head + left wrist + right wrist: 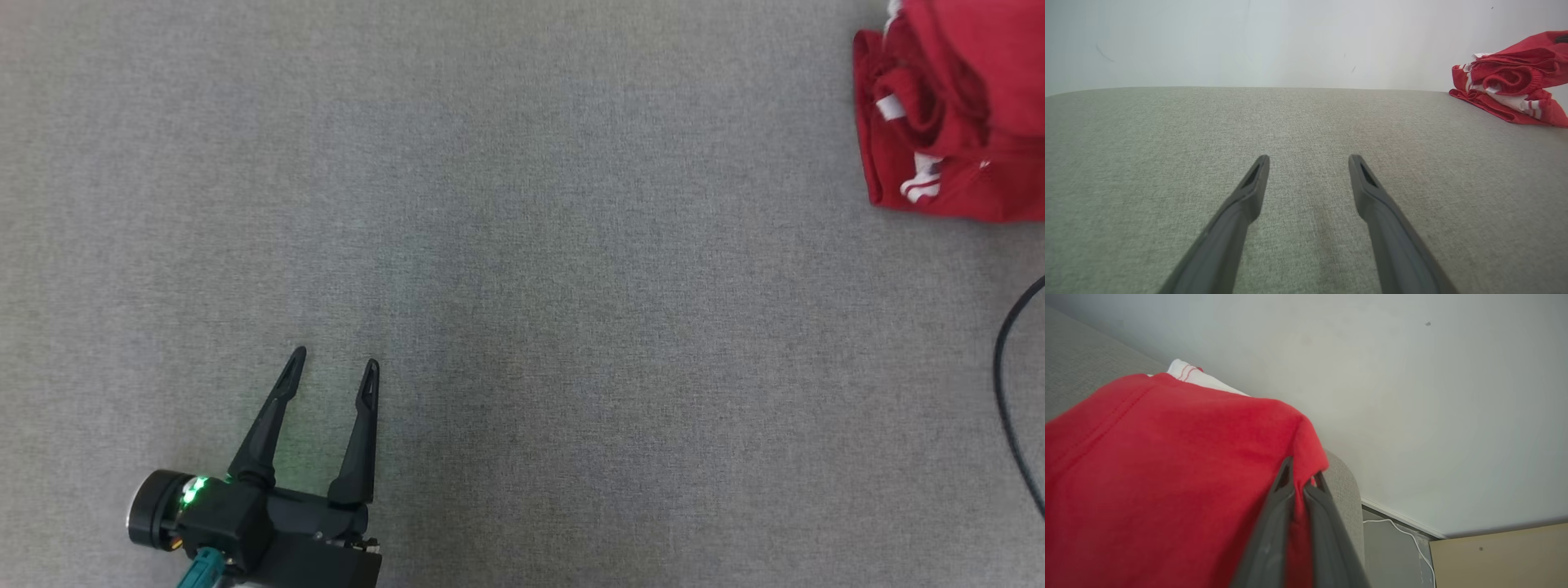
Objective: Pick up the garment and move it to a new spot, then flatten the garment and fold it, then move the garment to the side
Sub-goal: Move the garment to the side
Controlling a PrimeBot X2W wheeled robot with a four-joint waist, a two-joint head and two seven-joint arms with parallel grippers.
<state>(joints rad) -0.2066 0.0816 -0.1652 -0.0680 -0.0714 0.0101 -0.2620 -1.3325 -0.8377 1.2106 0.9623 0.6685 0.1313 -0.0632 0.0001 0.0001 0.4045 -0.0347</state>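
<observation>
Our right gripper (pixel 1301 473) pinches an edge of the red garment (pixel 1167 477); our left gripper (pixel 335 358) stands wide, empty. We should lift gently so the folds hold.

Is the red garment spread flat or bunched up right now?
Bunched up: the red garment sits in a crumpled heap of overlapping folds, and the right gripper is shut on one edge.

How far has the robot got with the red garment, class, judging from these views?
Done: the right gripper is shut on a fold of the red garment. In hand: the pick-up, with the garment lying bunched at the far right of the grey surface. Left, it seems: moving it, flattening, folding, setting it aside. The left gripper is open over bare surface.
</observation>
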